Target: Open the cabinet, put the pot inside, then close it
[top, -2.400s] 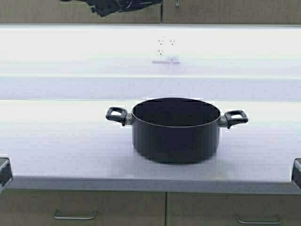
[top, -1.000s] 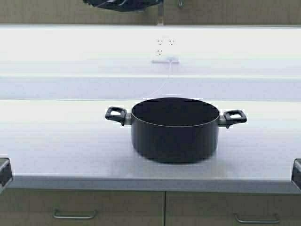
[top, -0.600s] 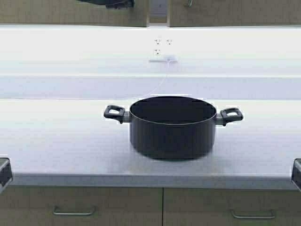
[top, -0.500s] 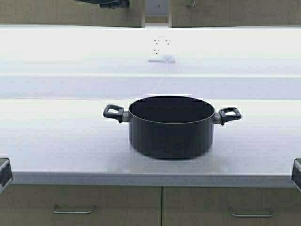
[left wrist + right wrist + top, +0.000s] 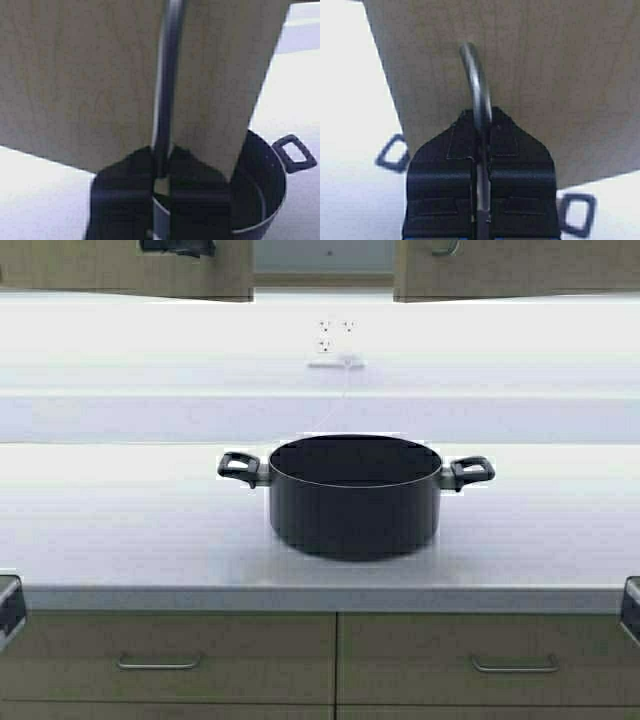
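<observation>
The dark pot (image 5: pixel 352 505) stands lidless on the white counter (image 5: pixel 120 530), in the middle. Above it, the beige cabinet's left door (image 5: pixel 120 270) and right door (image 5: pixel 520 270) stand apart, and the pale grey interior (image 5: pixel 325 255) shows between them. My left gripper (image 5: pixel 162 152) is shut on the left door's silver bar handle (image 5: pixel 169 75); it shows as a dark shape at the top edge of the high view (image 5: pixel 178 246). My right gripper (image 5: pixel 482 117) is shut on the right door's handle (image 5: pixel 476 80). The pot also shows below the doors in the left wrist view (image 5: pixel 265 190).
A wall outlet (image 5: pixel 333 335) with a plugged white cable sits on the backsplash behind the pot. Beige drawer fronts with horizontal pulls (image 5: pixel 160 663) (image 5: pixel 515 667) run under the counter's front edge. Parts of my frame show at the far left (image 5: pixel 8 605) and right (image 5: pixel 632 605).
The robot has backed away: the pot and counter sit higher and smaller, and more drawer front shows. The two cabinet doors have swung apart, and the gap between them has widened a lot.
</observation>
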